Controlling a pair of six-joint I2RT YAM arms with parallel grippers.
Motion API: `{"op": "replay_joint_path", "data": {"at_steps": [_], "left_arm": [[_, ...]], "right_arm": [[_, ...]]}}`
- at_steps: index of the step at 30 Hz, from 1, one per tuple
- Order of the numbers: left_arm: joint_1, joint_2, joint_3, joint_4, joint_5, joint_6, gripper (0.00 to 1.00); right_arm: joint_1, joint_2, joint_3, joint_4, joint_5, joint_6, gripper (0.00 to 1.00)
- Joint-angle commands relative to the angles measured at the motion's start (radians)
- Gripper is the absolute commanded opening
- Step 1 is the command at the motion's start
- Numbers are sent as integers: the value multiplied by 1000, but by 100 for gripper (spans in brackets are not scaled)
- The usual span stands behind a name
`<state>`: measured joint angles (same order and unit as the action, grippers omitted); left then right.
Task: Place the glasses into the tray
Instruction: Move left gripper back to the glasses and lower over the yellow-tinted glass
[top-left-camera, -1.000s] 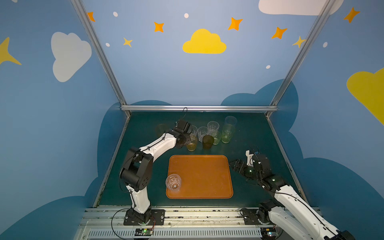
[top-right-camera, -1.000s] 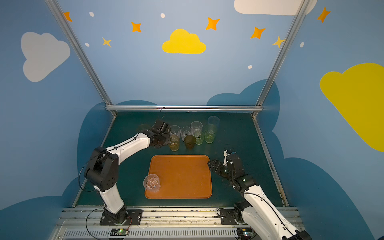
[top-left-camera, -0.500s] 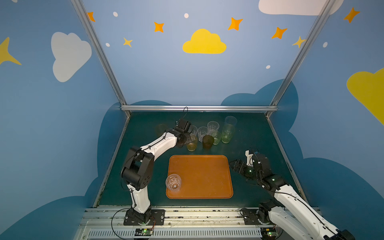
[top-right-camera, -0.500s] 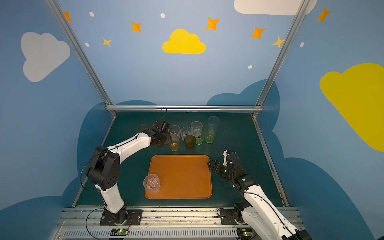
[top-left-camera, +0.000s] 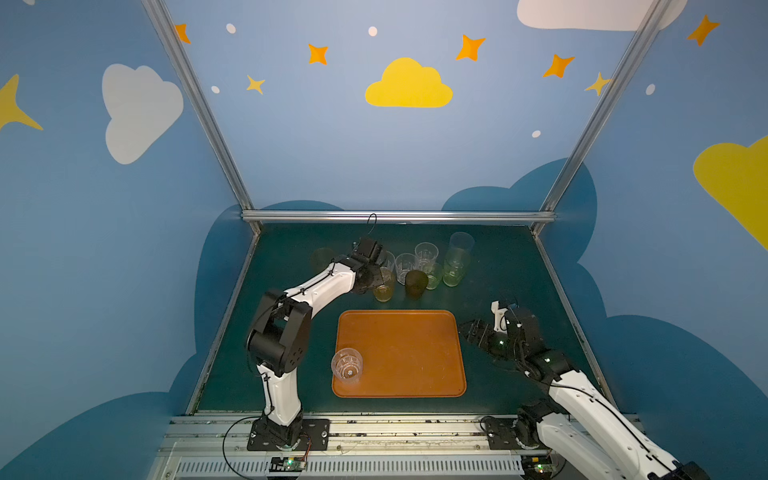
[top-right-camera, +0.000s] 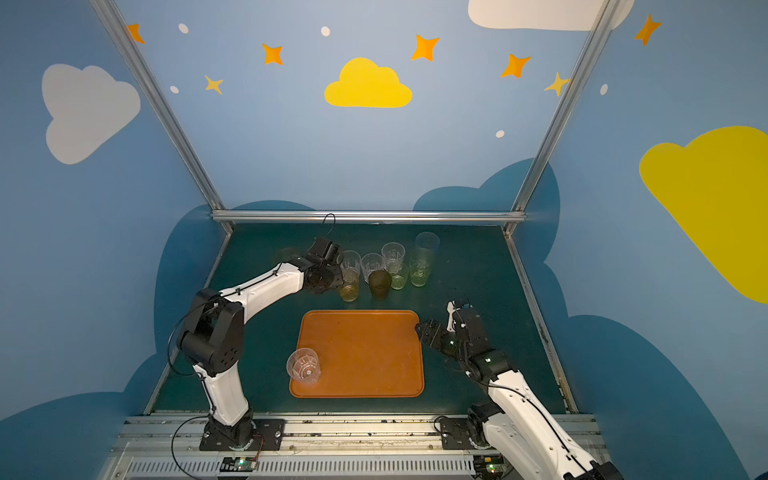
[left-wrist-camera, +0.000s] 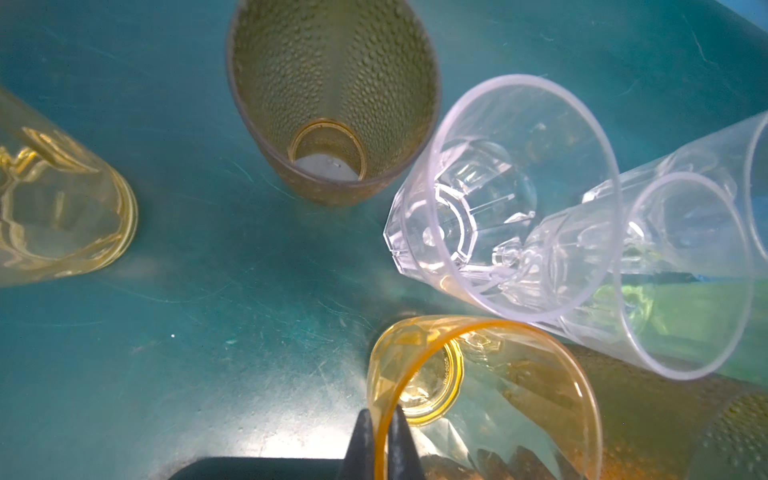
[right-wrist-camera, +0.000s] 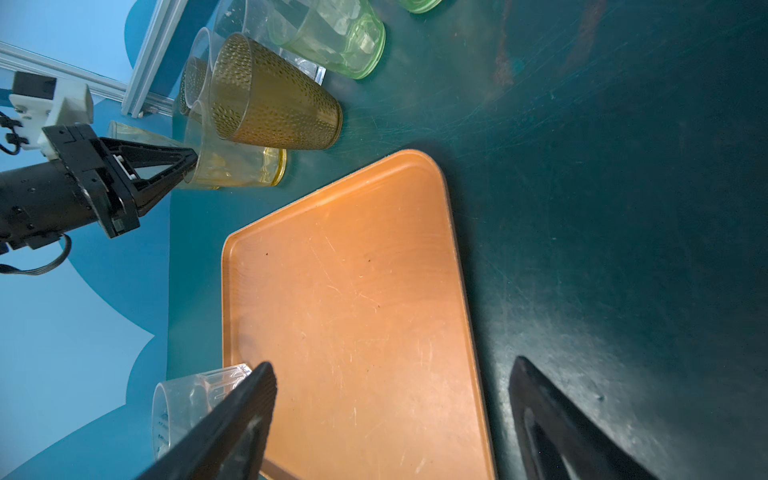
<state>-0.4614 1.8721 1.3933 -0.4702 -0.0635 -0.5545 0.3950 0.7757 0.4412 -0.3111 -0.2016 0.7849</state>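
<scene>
Left wrist view: left fingers (left-wrist-camera: 360, 446) pinch the rim of the amber glass (left-wrist-camera: 482, 407) standing mouth-up; right fingers (right-wrist-camera: 237, 419) gape empty.

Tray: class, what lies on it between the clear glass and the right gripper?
Only bare tray surface lies between the clear glass and the right gripper, as both top views show.

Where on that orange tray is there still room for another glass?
Nearly all the tray is bare; only a clear glass sits in its near-left corner. Beyond its far edge it is crowded: the other glasses huddle there.
</scene>
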Motion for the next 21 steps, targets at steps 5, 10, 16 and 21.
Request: {"op": "replay_joint_path", "data": {"at_steps": [5,10,16,21], "left_arm": [[2,12,18,-47,8,13,4],[2,-27,3,-50,8,23,4],[3,-86,-32,-53,8,32,4],[0,-140,-66,-64,7,31,4]], "right_arm": [[-4,-12,26,-8,3,-10,87],[-4,-8,24,6,7,-6,87],[-4,12,34,27,-7,5,87],[-4,16,31,41,-18,7,87]]}}
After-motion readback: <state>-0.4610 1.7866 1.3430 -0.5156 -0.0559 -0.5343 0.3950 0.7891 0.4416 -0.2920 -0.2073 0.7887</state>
